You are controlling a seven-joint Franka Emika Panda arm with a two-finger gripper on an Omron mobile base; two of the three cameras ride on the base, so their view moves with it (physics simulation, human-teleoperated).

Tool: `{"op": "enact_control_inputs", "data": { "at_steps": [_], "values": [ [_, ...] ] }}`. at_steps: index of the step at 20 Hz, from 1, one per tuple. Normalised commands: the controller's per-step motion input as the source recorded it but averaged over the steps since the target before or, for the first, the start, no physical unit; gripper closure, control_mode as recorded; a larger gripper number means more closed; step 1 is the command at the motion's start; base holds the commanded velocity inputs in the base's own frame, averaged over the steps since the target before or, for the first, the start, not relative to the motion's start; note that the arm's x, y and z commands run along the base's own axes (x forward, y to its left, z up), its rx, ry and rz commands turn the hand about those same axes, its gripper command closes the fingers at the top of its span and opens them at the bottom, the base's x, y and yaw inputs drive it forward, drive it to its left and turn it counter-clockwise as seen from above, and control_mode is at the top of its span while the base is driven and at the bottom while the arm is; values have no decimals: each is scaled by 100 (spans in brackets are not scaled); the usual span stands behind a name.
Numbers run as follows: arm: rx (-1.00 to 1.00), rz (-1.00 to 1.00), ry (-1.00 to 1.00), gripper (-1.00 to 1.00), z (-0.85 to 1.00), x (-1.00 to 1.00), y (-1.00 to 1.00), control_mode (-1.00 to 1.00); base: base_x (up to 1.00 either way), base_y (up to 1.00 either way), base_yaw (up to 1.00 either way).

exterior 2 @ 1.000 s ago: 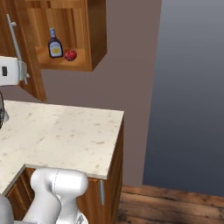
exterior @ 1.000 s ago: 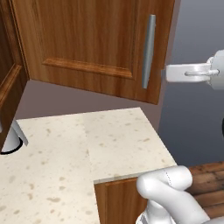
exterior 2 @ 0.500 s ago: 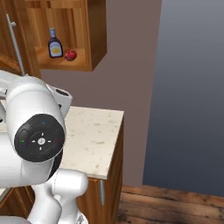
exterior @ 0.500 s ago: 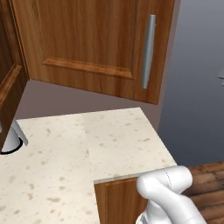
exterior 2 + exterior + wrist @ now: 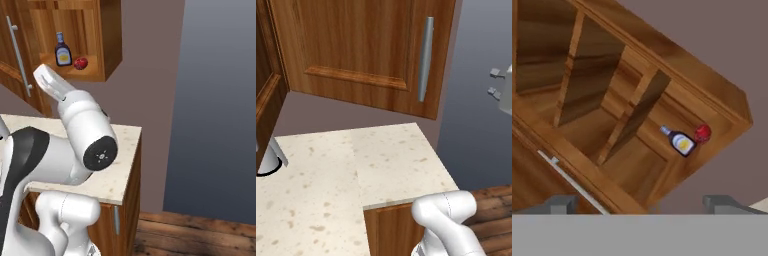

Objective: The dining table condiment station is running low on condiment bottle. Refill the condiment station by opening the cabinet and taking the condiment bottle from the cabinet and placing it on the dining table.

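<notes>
Cabinet [image 5: 75, 45] open; condiment bottle [image 5: 680, 140], seemingly thin-necked, on shelf well beyond gripper [image 5: 642, 204], fingers apart, empty.

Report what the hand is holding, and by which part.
Nothing. The hand is open and empty, apart from the bottle standing in the opened cabinet.

There is one cabinet [image 5: 85, 35] up on the wall, and one of its doors has one long silver handle [image 5: 425, 59]. On the shelf inside stands one dark bottle [image 5: 62, 50]. One small red round thing [image 5: 80, 63] sits just right of it. One speckled counter [image 5: 346, 175] lies below.
</notes>
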Motion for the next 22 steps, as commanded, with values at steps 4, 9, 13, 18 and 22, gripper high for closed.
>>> {"op": "enact_control_inputs", "data": {
  "at_steps": [4,9,13,18,22],
  "values": [
    [21,0,16,-100,-23,100,1,-100,0,0,0],
    [11,8,18,-100,-20,100,10,-100,0,0,0],
    [0,31,16,-100,-1,64,49,-100,0,0,0],
    [0,43,9,-100,0,16,63,-100,0,0,0],
    [-1,40,3,-100,1,-27,75,-100,0,0,0]
  ]
}}
